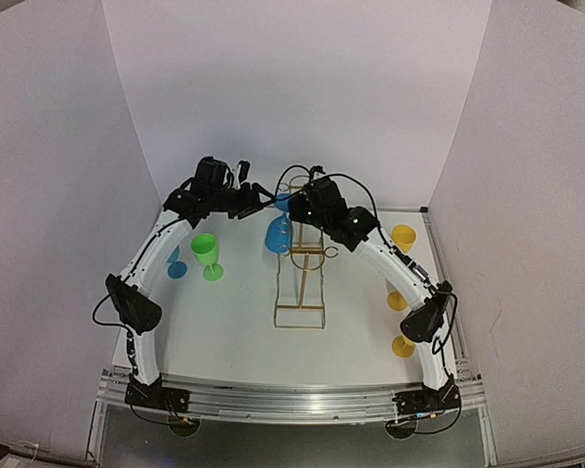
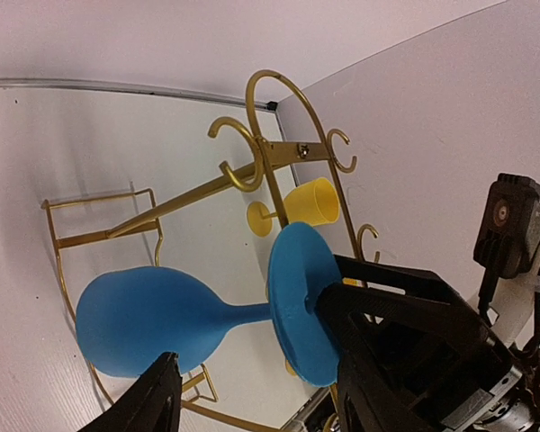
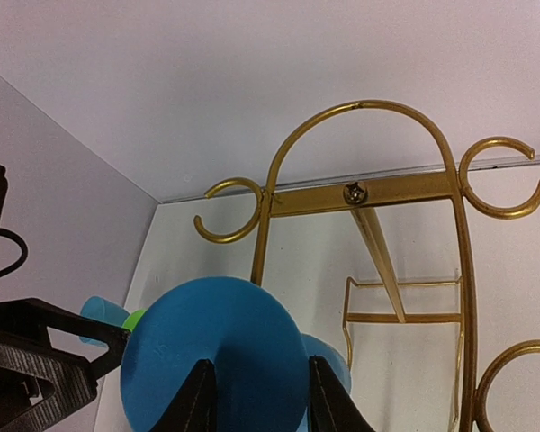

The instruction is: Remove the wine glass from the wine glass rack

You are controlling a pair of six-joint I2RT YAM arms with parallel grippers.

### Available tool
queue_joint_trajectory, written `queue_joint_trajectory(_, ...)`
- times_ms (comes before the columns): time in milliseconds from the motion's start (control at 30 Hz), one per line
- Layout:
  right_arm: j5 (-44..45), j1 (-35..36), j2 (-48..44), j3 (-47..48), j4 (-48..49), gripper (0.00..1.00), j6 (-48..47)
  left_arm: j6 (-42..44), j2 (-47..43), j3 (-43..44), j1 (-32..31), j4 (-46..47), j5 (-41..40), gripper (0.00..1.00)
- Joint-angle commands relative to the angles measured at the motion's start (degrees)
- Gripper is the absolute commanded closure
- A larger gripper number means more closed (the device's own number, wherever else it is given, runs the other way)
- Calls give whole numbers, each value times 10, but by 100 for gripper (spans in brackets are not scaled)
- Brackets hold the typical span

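The gold wire wine glass rack [image 1: 302, 292] stands mid-table; its arch and ring loops show in the left wrist view [image 2: 270, 171] and the right wrist view [image 3: 369, 193]. A blue wine glass [image 1: 279, 234] is upside down at the rack's upper left side, its bowl [image 2: 144, 319] low and its foot disc [image 2: 301, 301] high. My right gripper [image 1: 295, 209] has its fingertips against the underside of the foot [image 3: 211, 351], jaws apart [image 3: 263, 378]. My left gripper [image 1: 263, 202] is open, its fingers [image 2: 148, 400] wide on either side of the stem [image 2: 256, 382]. Whether the foot rests in a loop is hidden.
A green glass [image 1: 208, 255] and a light-blue glass [image 1: 176, 265] stand left of the rack. Yellow glasses [image 1: 404, 237] [image 1: 404, 346] stand to the right; one shows behind the rack [image 2: 310, 202]. White walls close in at the back and on both sides.
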Motion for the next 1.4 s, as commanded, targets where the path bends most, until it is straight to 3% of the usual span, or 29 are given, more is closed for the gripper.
queue_joint_trajectory(0,-8,0,7,6,12,72,1,5,11,43,-1,27,-24,44)
queue_joint_trajectory(633,-44,0,28,24,17,65,-8,12,21,39,-8,28,-26,59)
queue_joint_trajectory(1033,-46,0,19,16,17,64,-9,6,22,38,-8,24,-28,86)
queue_joint_trajectory(1167,-45,0,17,12,17,63,-10,-7,22,32,-8,32,-13,87)
queue_joint_trajectory(1367,-53,0,22,16,18,63,-9,-25,23,24,-12,44,3,79)
